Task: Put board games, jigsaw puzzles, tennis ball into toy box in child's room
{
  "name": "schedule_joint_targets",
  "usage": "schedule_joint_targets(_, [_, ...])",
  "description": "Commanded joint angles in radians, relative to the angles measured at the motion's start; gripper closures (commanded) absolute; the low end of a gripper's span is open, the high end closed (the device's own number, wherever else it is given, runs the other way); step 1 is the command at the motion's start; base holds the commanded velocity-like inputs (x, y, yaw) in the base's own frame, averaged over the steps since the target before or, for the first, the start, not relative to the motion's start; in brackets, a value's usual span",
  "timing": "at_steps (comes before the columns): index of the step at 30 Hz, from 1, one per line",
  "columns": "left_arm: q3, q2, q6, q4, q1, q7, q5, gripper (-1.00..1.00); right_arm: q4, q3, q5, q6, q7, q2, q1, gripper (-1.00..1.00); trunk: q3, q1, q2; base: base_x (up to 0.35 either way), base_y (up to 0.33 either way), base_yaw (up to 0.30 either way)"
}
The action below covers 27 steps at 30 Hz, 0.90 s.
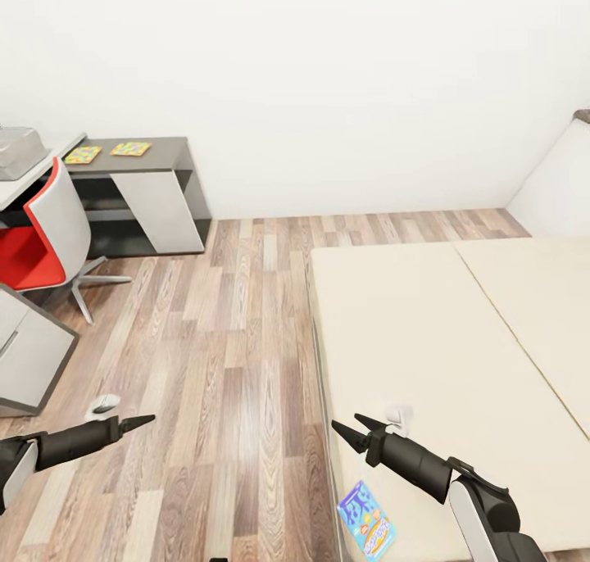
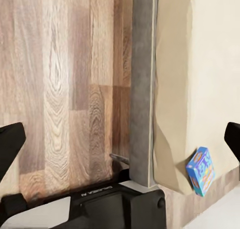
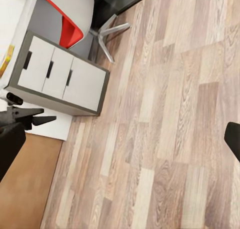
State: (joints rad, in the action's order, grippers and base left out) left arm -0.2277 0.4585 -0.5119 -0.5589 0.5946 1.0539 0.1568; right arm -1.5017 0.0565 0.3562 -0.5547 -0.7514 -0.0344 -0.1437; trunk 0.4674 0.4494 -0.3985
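Wood floor (image 1: 238, 365) beside bed (image 1: 426, 357); board game (image 2: 201, 171); drawers (image 3: 60, 76); both claws (image 1: 135, 422) (image 1: 351, 431) wide, empty.

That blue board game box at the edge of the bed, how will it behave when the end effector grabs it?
The board game box looks like a flat, stiff carton, so it should hold shape when pinched. It looks thin, so probably light. It lies at the corner of the bed, so a sideways push could slide it off onto the floor.
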Motion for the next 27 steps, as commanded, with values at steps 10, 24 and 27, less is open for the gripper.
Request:
schedule_joint_targets(10, [-0.001, -0.030, -0.010, 0.000, 0.001, -0.167, 0.003, -1.00, 0.000, 0.002, 0.007, -0.002, 0.000, -0.001, -0.001, -1.00, -0.015, 0.001, -0.002, 0.000, 0.000, 0.000])
schedule_joint_targets(24, [0.000, -0.047, -0.008, 0.000, 0.001, -0.341, -0.057, -1.00, 0.000, 0.003, 0.007, -0.001, 0.000, -0.001, -0.001, -1.00, -0.038, 0.001, -0.002, 0.000, 0.000, 0.000])
schedule_joint_targets(27, [-0.001, -0.053, -0.007, 0.000, 0.001, -0.349, -0.070, -1.00, 0.000, 0.003, 0.007, -0.001, 0.000, -0.001, -0.001, -1.00, -0.043, 0.001, -0.002, 0.000, 0.000, 0.000])
